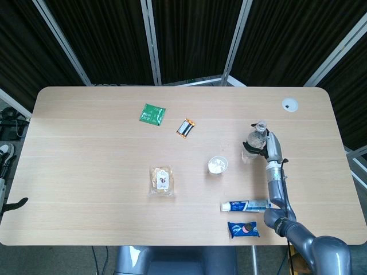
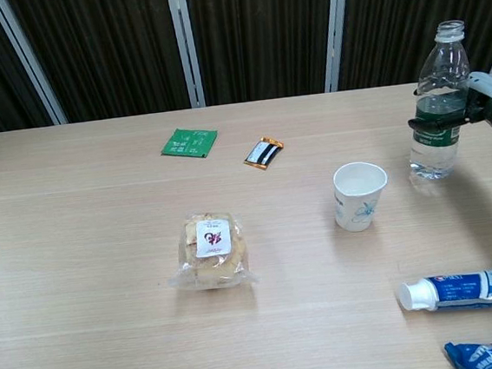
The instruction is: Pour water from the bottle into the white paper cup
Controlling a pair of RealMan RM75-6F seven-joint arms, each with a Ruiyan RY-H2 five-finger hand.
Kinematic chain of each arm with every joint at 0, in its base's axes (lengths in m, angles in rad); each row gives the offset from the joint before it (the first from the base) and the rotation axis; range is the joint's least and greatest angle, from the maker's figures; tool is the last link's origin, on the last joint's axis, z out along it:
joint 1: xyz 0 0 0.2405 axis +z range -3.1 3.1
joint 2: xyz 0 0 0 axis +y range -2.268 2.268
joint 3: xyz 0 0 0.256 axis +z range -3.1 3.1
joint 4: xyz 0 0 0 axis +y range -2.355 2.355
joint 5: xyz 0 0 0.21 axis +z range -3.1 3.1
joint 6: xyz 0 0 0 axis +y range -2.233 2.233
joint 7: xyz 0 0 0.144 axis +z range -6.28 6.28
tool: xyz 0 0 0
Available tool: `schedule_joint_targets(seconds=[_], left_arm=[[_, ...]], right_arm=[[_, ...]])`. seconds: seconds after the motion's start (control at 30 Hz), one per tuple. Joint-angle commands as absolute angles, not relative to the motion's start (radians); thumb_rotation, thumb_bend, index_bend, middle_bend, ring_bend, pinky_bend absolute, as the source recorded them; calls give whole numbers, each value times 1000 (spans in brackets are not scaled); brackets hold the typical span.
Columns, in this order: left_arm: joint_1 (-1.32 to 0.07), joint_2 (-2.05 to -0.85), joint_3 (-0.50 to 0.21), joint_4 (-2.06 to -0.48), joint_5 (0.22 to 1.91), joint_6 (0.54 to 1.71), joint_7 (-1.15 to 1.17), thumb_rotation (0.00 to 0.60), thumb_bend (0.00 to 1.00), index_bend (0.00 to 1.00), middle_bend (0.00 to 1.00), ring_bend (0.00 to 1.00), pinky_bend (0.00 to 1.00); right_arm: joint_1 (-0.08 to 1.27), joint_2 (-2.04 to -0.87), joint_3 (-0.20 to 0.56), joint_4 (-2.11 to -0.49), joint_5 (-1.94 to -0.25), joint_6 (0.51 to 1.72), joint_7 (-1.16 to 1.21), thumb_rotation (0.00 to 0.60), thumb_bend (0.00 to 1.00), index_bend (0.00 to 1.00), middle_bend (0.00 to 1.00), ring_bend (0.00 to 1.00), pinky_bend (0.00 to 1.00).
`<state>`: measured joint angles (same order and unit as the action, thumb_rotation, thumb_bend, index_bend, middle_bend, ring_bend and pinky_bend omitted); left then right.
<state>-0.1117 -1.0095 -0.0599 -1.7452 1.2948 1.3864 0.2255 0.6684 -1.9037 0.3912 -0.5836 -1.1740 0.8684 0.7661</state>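
Dark fingers (image 2: 425, 121) of the right hand (image 2: 485, 106) wrap the clear bottle (image 2: 437, 105) at its green label (uncapped, upright), its base on the desk (image 2: 87, 252) right of the white paper cup (image 2: 359, 195). Chest view alone shows the cup's flower print; head view alone shows the arm (image 1: 276, 192) beside the toothpaste tube (image 1: 245, 205).

Clear glossy plastic bottle (image 2: 435, 105), white paper cup (image 2: 359, 194), matt wood-grain table (image 2: 87, 252)

White cup (image 2: 360, 195) w/ blue flower; clear bottle (image 2: 438, 105), green label.
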Motion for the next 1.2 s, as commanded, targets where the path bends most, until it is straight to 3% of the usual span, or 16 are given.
schedule_joint_targets(seconds=[0.03, 0.43, 0.53, 0.6, 0.67, 0.87, 1.2], left_arm=[[-113, -1008, -58, -1748, 1296, 1383, 227, 600, 0, 0, 0, 0, 0], [-112, -1007, -57, -1749, 1300, 1388, 223, 600, 0, 0, 0, 0, 0], [-111, -1006, -56, -1751, 1302, 1389, 222, 600, 0, 0, 0, 0, 0], [-111, -1005, -56, -1751, 1304, 1390, 222, 600, 0, 0, 0, 0, 0], [-110, -1005, -55, -1753, 1308, 1392, 221, 600, 0, 0, 0, 0, 0], [-103, -994, -51, -1764, 1327, 1408, 208, 600, 0, 0, 0, 0, 0], [-78, -959, -43, -1786, 1390, 1464, 157, 600, 0, 0, 0, 0, 0]], right_arm=[[666, -1900, 380, -570, -1195, 866, 805, 600, 41, 197, 419, 336, 371], [649, -1888, 337, -549, -1253, 882, 907, 600, 0, 128, 348, 250, 253], [642, -1874, 323, -559, -1270, 887, 928, 600, 0, 41, 235, 141, 128], [638, -1861, 309, -570, -1285, 883, 942, 600, 0, 2, 89, 35, 25], [634, -1837, 282, -590, -1310, 864, 959, 600, 0, 0, 8, 0, 0], [607, -1731, 208, -673, -1377, 846, 955, 600, 0, 0, 0, 0, 0], [465, -1516, 137, -912, -1389, 969, 773, 600, 0, 0, 0, 0, 0]])
